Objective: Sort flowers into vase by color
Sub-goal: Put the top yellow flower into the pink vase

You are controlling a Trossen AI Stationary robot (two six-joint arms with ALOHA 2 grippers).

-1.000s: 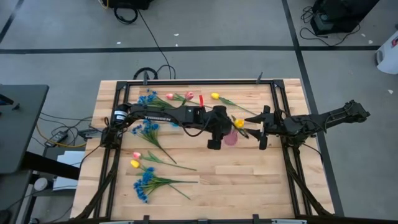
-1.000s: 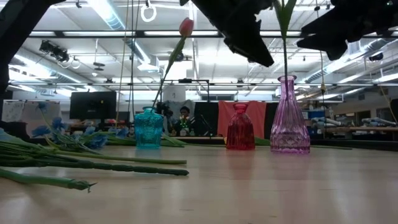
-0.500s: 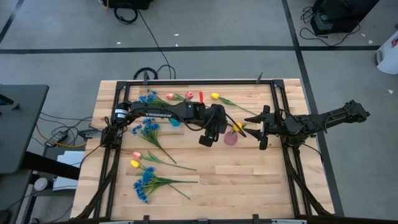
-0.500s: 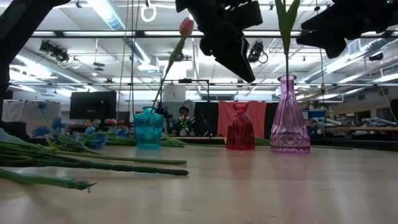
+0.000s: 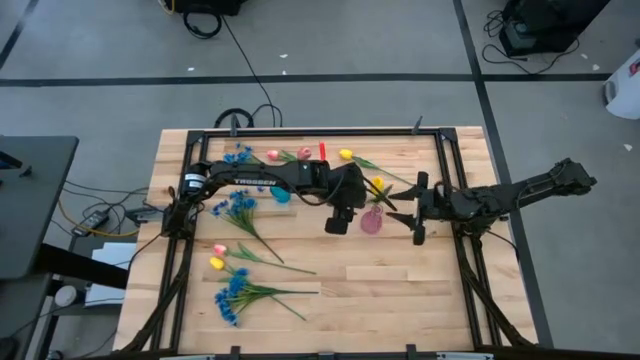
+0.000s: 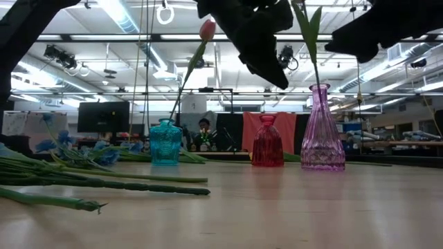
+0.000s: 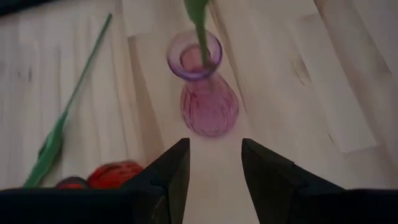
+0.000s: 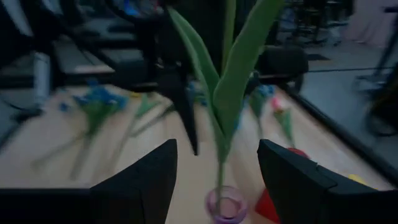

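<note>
A purple glass vase (image 5: 371, 222) (image 6: 322, 131) stands mid-table with a yellow tulip (image 5: 378, 184) in it. Its green stem (image 6: 313, 55) sticks into the neck and leans on the rim. My left gripper (image 5: 338, 224) (image 7: 214, 146) hovers open just left of the vase, above it. My right gripper (image 5: 412, 208) (image 8: 216, 146) is open to the vase's right, at stem height. Its fingers stand on either side of the tulip's leaves (image 8: 230, 81) without touching. A teal vase (image 6: 165, 142) holds a pink tulip (image 6: 207, 30). A red vase (image 6: 267, 142) stands between the two.
Loose flowers lie on the table's left half: blue sprays (image 5: 238, 208) (image 5: 232, 295), and a pink and a yellow tulip (image 5: 217, 256). More lie along the far edge, including a yellow tulip (image 5: 345, 154). Stems lie at the near left in the low view (image 6: 104, 181). A black frame rail (image 5: 300, 132) rings the table.
My left gripper has drawn back from the purple vase toward the table's left, then eased slightly back. The yellow tulip in that vase has tipped from upright, so its head now lies farther toward the far edge. Its stem stays in the neck.
</note>
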